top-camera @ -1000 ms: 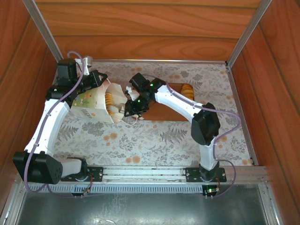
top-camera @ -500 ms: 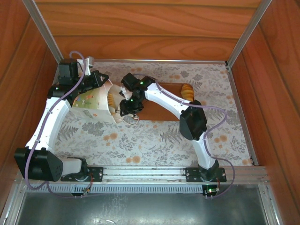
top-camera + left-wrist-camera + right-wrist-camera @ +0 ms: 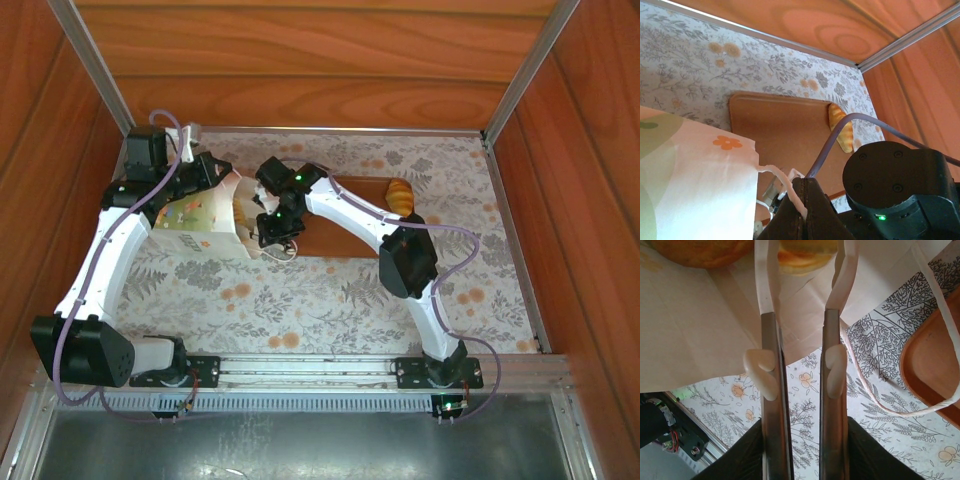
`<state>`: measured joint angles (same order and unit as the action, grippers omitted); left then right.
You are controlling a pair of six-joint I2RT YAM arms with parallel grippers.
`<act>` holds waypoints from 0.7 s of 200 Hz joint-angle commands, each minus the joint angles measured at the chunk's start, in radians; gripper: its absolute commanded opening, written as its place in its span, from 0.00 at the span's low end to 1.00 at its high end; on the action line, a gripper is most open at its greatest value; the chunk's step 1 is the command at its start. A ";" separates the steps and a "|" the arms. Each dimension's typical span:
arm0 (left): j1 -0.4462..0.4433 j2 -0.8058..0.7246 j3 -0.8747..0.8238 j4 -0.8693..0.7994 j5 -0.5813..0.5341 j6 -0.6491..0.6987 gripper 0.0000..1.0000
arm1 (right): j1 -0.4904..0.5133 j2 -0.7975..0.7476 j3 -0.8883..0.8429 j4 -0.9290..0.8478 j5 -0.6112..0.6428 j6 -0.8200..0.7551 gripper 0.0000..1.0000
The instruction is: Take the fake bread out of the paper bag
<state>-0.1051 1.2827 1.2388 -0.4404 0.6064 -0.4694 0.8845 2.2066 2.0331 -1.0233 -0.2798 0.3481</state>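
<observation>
1. Left gripper (image 3: pixel 805 202): closed on the bag (image 3: pixel 195 225), which lies on its side.
2. Right gripper (image 3: pixel 801 270): jaws narrowly apart in the bag mouth, either side of bread (image 3: pixel 802 247); grip cannot be told.
3. Roll (image 3: pixel 400 195): on tray (image 3: pixel 340 238).

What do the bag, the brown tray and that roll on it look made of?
Paper bag: thin matte white paper, creased and folded.
Tray: smooth brown, slight sheen, likely plastic or leatherette.
Roll: golden with orange ridges, probably moulded plastic or foam.

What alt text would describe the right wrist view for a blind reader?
The right hand reaches into the white paper bag, its fingers either side of a golden fake bread. A string handle trails across the floral cloth and a brown tray's edge.
</observation>
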 commanded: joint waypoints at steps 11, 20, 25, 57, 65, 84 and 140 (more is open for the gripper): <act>-0.001 -0.005 -0.004 -0.017 0.018 0.019 0.00 | 0.010 -0.006 0.006 -0.001 0.025 0.000 0.32; -0.002 -0.005 -0.003 -0.017 0.016 0.018 0.00 | 0.009 -0.012 0.007 -0.003 0.029 -0.001 0.30; -0.002 -0.005 -0.002 -0.017 0.016 0.019 0.00 | 0.010 -0.017 0.007 -0.001 0.029 -0.002 0.29; -0.001 -0.005 0.008 -0.019 0.007 0.023 0.00 | 0.009 -0.066 -0.019 0.013 0.062 -0.005 0.24; -0.001 -0.003 0.008 -0.022 0.007 0.026 0.00 | 0.010 -0.077 -0.030 0.020 0.073 -0.005 0.24; -0.001 0.002 0.007 -0.028 0.016 0.034 0.00 | 0.010 -0.083 -0.043 0.017 0.091 -0.005 0.24; -0.002 0.053 0.000 -0.056 0.076 0.048 0.00 | 0.010 -0.066 -0.061 0.026 0.069 -0.005 0.23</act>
<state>-0.1051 1.3140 1.2385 -0.4679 0.6365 -0.4438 0.8902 2.1674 1.9858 -1.0000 -0.2279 0.3462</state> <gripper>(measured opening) 0.044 0.279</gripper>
